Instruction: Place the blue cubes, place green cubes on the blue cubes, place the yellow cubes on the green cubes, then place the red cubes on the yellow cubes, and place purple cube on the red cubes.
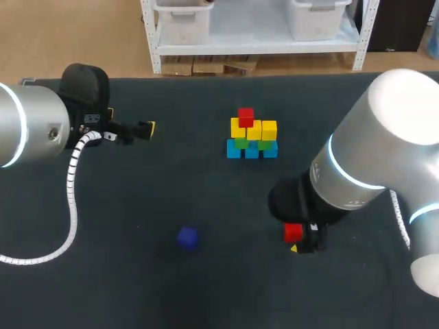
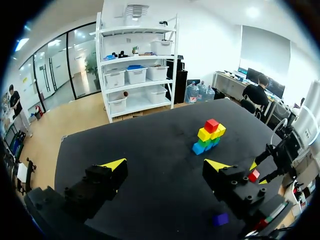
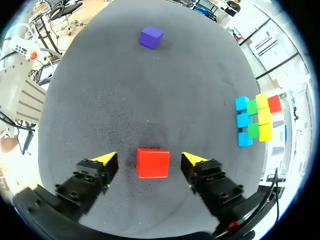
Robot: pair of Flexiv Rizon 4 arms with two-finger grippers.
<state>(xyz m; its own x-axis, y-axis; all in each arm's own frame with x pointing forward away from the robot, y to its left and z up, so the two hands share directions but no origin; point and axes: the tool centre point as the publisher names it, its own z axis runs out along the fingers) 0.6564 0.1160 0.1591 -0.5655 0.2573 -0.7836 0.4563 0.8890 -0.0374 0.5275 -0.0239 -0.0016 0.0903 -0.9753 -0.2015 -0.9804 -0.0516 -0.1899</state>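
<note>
This is a robotics lab: the left arm and the right arm, silver with lit bands, come in over a dark-covered table. A white coiled cable hangs from the left one, and small coloured cubes stand stacked.

The right gripper hangs spread above the dark table, a loose red cube lying between its yellow tips, a gap on either side. Well ahead sits the purple cube. Off to one side stands the stack — blue, green, yellow, one red.
</note>
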